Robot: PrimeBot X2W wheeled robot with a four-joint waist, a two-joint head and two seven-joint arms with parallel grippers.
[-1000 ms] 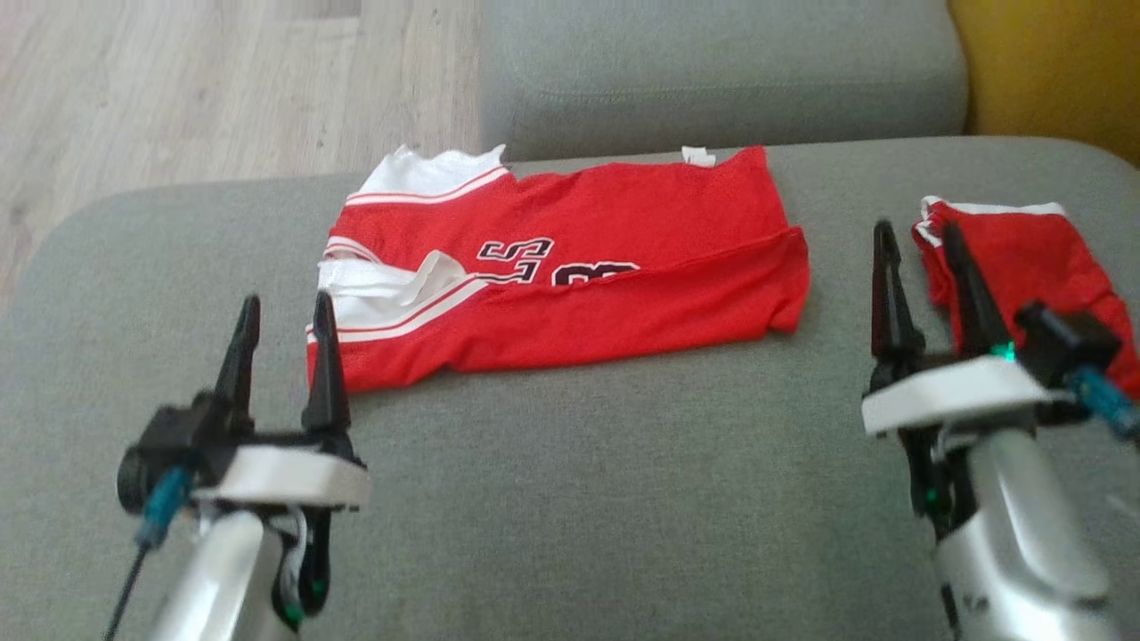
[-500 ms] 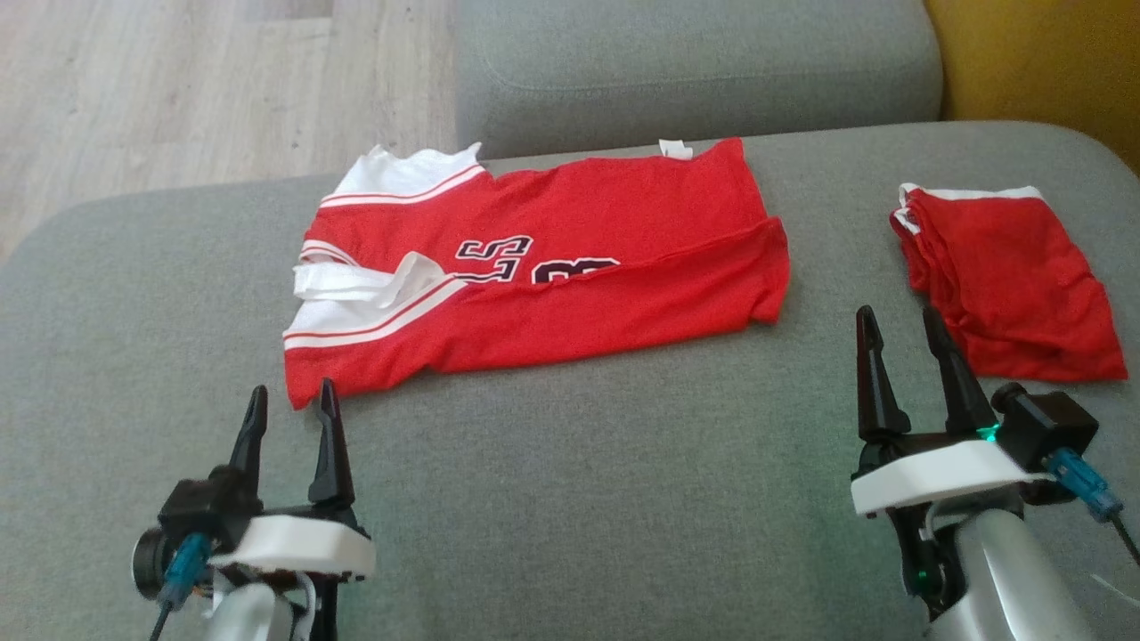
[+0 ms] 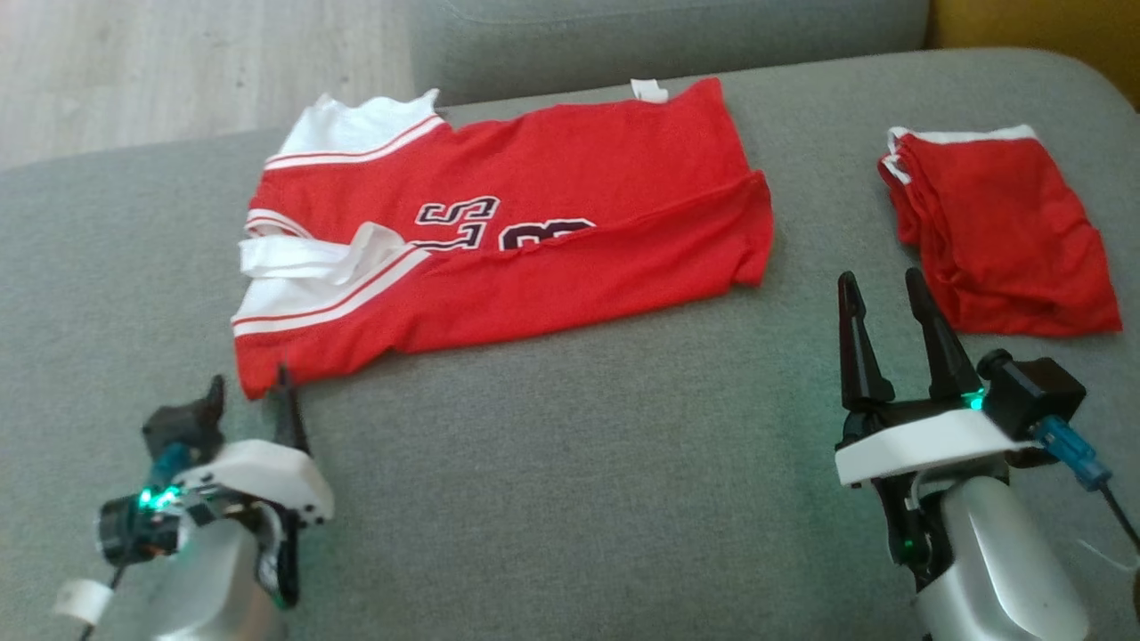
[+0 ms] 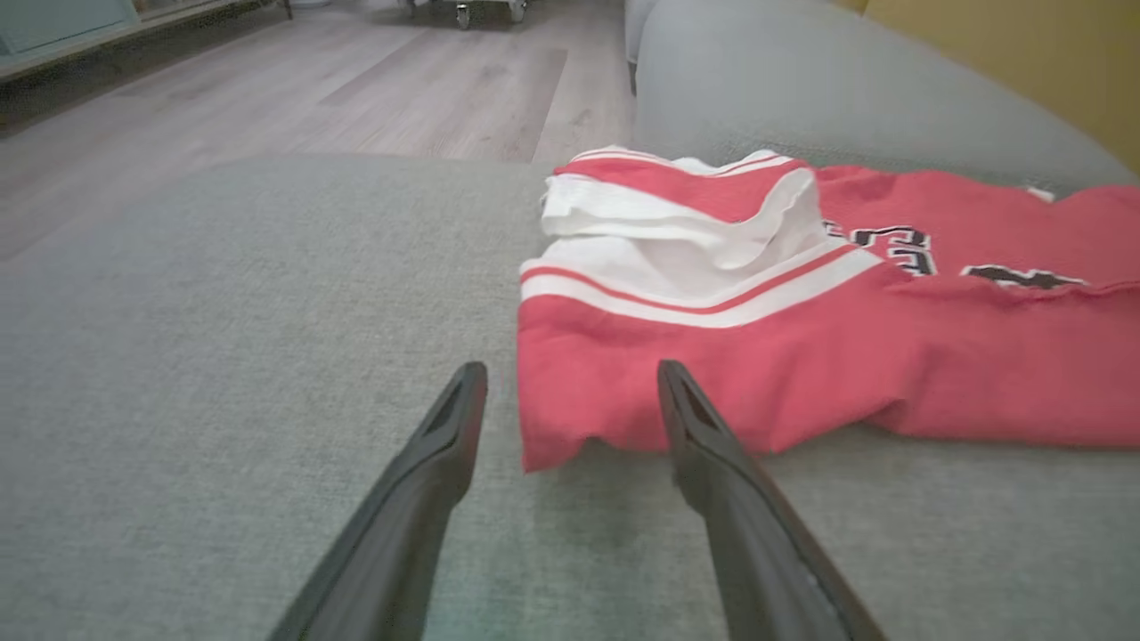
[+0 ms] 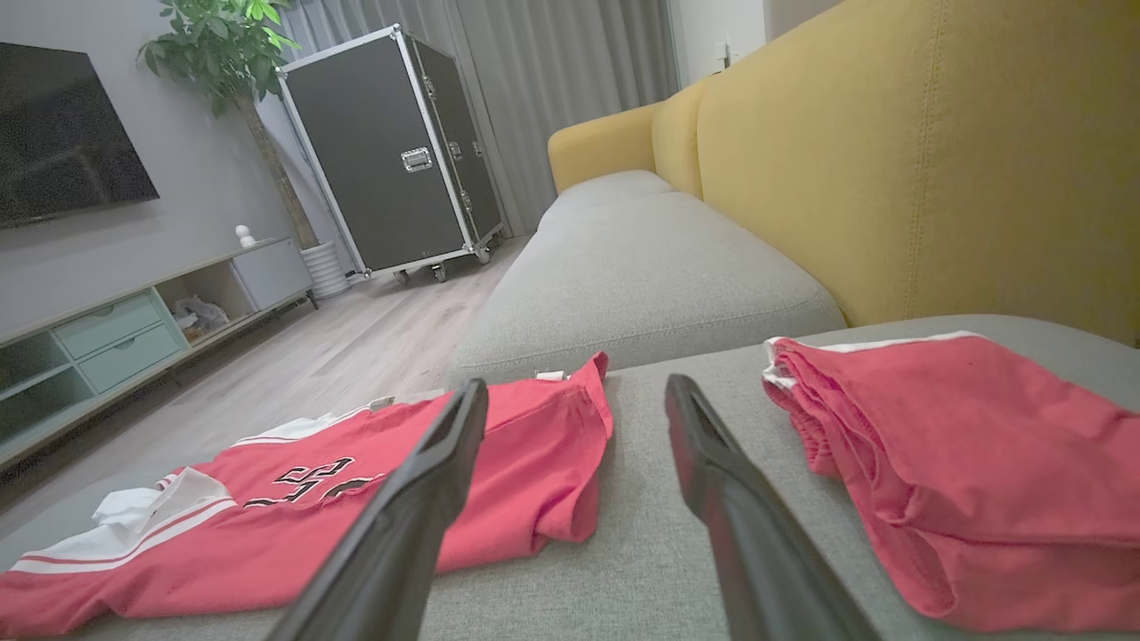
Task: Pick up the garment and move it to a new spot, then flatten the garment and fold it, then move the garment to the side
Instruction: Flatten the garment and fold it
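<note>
While both arms hang low over the broad grey fabric sofa cushion, we see the red mesh jersey with white striped trim and dark numerals lying spread across the middle of that cushion. Its white collar end points to the left and its plain hem to the right. The near long edge is folded over the body, so the numerals are partly covered.

Our left gripper sits at the jersey's near-left corner with its two dark fingers spread apart and nothing between them. In the left wrist view the jersey shows its corner just ahead of the gap in the left gripper. The right-hand finger overlaps the red edge there, but we cannot tell whether it touches the cloth.

Our right gripper is also parted and empty. It is raised between the jersey's hem end and a folded pair of red shorts with a white waistband, which lies near the cushion's right edge, apart from the jersey.

In the right wrist view the right gripper frames bare cushion, with the jersey to its left and the shorts to its right. A yellow upholstered backrest rises behind them.
</note>
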